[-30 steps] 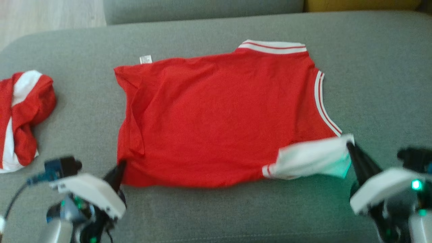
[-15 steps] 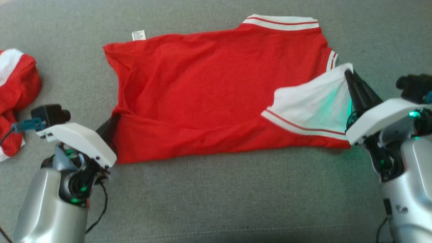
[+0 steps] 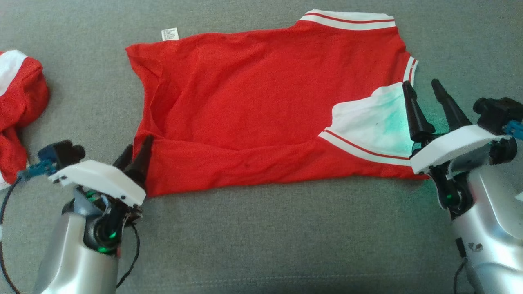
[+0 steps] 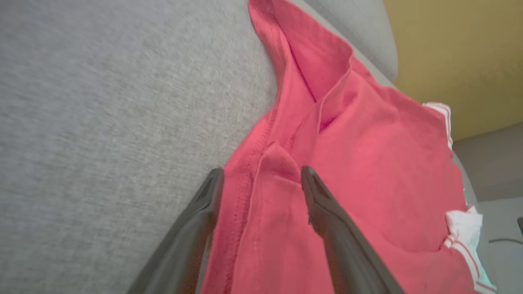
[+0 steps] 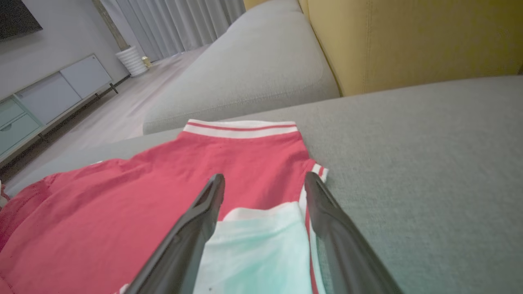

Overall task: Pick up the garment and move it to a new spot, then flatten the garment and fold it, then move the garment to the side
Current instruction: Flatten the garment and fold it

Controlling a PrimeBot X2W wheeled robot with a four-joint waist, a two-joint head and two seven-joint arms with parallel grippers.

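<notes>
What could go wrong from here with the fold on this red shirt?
1. The open left claw straddles a folded corner of the shirt; pulling back carelessly might snag the hem and undo the fold.
2. The open right claw stands over the white sleeve, which could catch likewise.
3. Another red cloth lies at the left; moving the shirt that way may pile them together.

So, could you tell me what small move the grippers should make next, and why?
Probably draw both back, clear of the shirt. The left gripper and right gripper stand open, and the near edge already lies folded over the body, with the sleeve on top. The left gripper's fingers straddle the folded corner, so a straight pull back seems least likely to drag it.
</notes>
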